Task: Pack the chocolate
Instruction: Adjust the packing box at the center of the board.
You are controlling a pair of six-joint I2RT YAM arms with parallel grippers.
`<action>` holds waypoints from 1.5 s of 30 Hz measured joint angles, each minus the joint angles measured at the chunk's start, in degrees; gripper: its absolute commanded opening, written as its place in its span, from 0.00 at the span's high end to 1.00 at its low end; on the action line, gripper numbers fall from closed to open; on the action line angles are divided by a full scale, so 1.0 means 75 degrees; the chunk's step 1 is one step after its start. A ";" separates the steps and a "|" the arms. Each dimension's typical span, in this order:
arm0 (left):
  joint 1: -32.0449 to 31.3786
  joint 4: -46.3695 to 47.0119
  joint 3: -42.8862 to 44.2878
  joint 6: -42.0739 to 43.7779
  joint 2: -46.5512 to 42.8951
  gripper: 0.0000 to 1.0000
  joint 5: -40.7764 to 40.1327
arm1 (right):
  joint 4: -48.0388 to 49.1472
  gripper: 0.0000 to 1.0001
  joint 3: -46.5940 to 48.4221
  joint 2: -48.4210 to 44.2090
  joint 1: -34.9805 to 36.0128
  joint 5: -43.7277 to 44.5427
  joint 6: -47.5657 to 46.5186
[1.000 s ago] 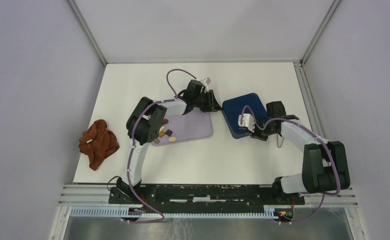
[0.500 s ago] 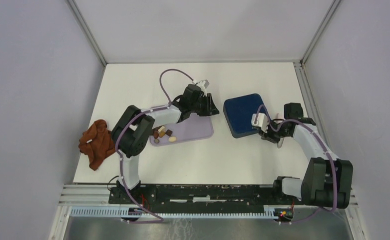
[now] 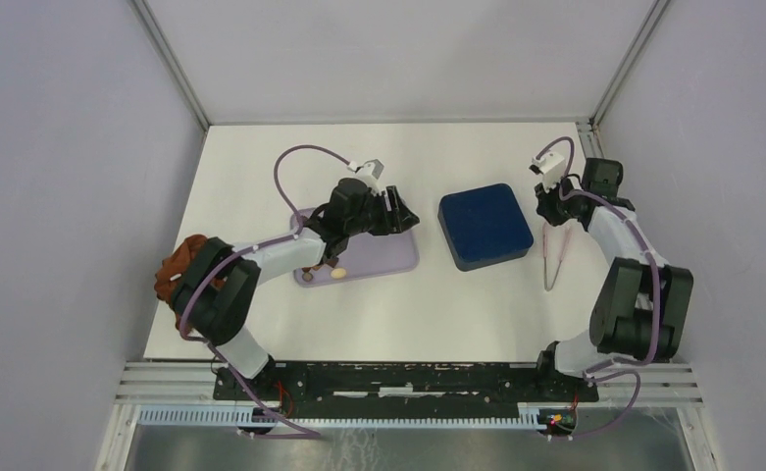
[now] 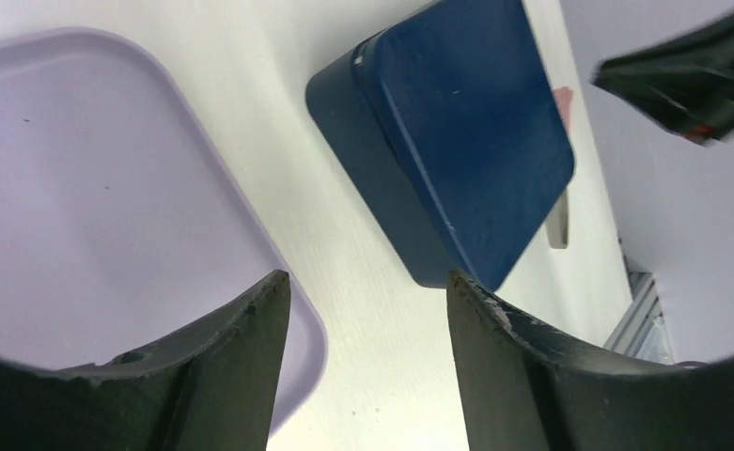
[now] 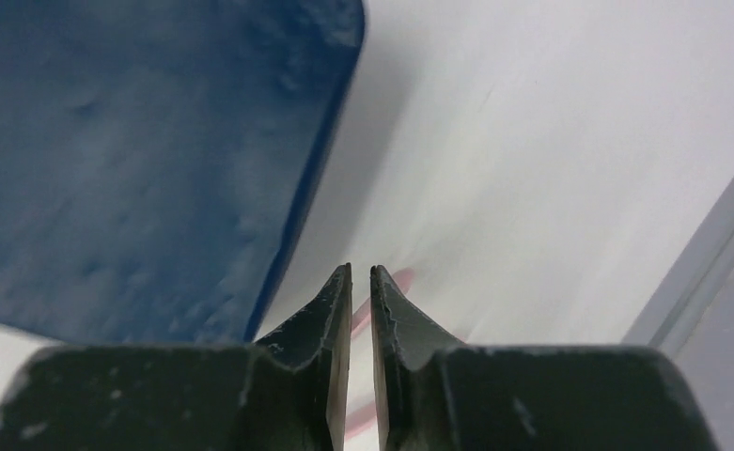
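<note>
Few chocolate pieces [image 3: 337,274] show, brown and cream, at the seven-o'clock corner of a lavender tray [image 3: 390,255]; more may sit hidden under the left arm [image 3: 271,253].
Handling, by estimate: light, hard, smooth-skinned, easily scuffed or cracked. Take each across its sides, gently.
Pink tongs [image 3: 552,260] lie on the table [image 3: 437,304] at four o'clock from a blue box [image 3: 485,226].
Left gripper [image 4: 367,282]: jaws apart, empty, above the tray's three-o'clock edge.
Right gripper [image 5: 361,272]: jaws nearly together, nothing between, above the tongs' twelve-o'clock end.
</note>
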 measured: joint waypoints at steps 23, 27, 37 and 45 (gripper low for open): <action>0.0484 -0.0245 0.3515 -0.0271 0.2739 0.38 0.0184 | -0.1227 0.85 0.2649 0.4100 0.0149 -0.1067 0.0924; 0.0697 -0.0592 0.3847 -0.0268 0.3124 0.43 0.0289 | -0.1655 0.85 0.3072 0.4427 0.0425 -0.1241 0.0679; 0.0615 -0.1603 0.3993 -0.0023 0.3308 0.60 0.0627 | -0.3698 0.84 0.4893 0.5336 0.1542 -0.2034 -0.0901; 0.0606 -0.2419 0.3867 0.0291 0.3305 0.65 0.0391 | -0.3185 0.81 0.4086 0.4561 0.1591 -0.1352 -0.0373</action>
